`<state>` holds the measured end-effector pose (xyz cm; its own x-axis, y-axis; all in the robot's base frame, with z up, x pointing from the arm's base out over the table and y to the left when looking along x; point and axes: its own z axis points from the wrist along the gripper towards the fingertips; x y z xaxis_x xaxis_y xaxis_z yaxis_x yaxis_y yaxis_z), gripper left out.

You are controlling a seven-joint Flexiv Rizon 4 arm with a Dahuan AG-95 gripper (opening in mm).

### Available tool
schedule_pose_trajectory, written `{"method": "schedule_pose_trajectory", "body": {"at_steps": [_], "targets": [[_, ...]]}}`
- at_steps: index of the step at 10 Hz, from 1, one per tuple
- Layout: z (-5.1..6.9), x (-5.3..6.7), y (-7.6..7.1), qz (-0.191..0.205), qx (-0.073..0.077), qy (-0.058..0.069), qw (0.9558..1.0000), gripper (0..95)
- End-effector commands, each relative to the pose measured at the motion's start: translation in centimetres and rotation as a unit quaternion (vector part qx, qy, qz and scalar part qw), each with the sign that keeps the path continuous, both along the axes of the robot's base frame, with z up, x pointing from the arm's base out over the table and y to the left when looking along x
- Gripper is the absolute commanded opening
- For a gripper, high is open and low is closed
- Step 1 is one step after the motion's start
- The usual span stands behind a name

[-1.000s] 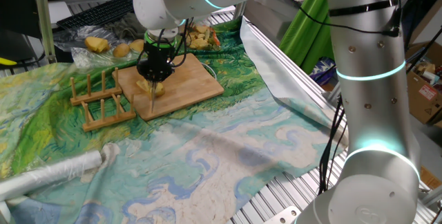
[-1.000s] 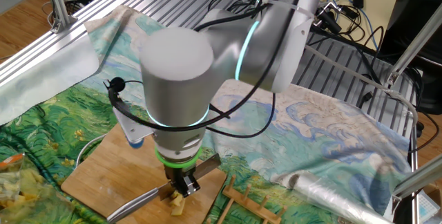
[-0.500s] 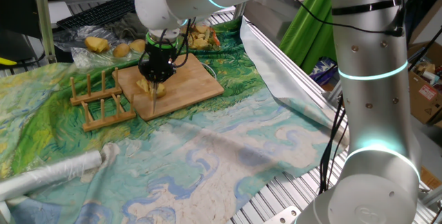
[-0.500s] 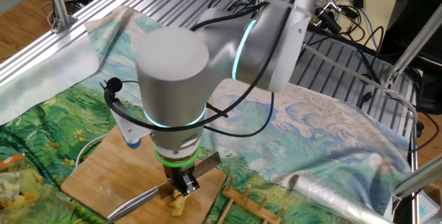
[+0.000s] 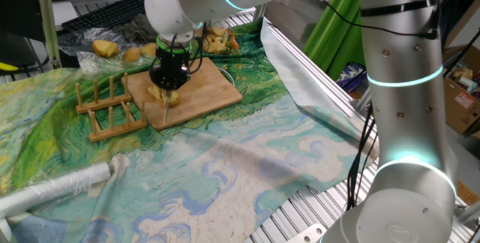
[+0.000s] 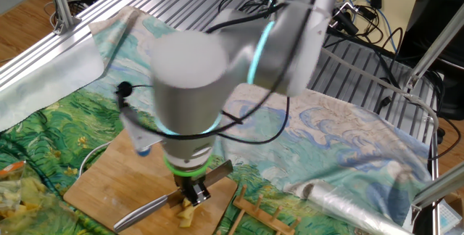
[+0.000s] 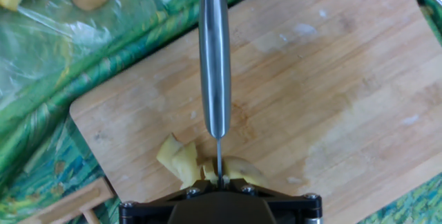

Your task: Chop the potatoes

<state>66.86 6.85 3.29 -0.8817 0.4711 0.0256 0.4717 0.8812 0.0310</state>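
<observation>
The potatoes [image 7: 181, 162] are pale yellow pieces lying near the front edge of the wooden board [image 7: 331, 79]. My gripper [image 7: 219, 181] is shut on a steel knife [image 7: 214, 58] and hovers directly over them. The knife is seen edge-on, and its thin blade runs down between two potato pieces. In one fixed view the gripper [image 5: 166, 85] points down at the potatoes [image 5: 162, 94] on the board [image 5: 202, 85]. In the other fixed view the knife [image 6: 139, 213] sticks out left of the gripper [image 6: 190, 193], above a potato chunk [image 6: 187, 210].
A wooden dish rack [image 5: 105, 108] stands just left of the board. A plastic bag with whole potatoes [image 5: 105, 48] and a heap of peelings [image 5: 217, 40] lie behind it. A foil roll [image 5: 52, 190] lies at the cloth's near edge. Metal slats border the table.
The arm has shifted slightly over the board, and it looks blurred in the other fixed view. The knife stays in the grip above the potato pieces.
</observation>
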Motion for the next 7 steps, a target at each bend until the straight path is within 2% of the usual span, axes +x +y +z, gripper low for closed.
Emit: {"method": "schedule_pose_trajectory", "body": {"at_steps": [1,3,5,7], "targets": [[0.1,0.0,-0.1,-0.003,0.017,0.006,0.9998,0.0],[1.6,-0.6,0.0,-0.003,0.018,0.015,0.9997,0.0],[1.6,-0.7,0.1,0.0,0.006,0.007,1.0,0.0],[1.6,-0.7,0.0,0.001,0.002,0.005,1.0,0.0]]}}
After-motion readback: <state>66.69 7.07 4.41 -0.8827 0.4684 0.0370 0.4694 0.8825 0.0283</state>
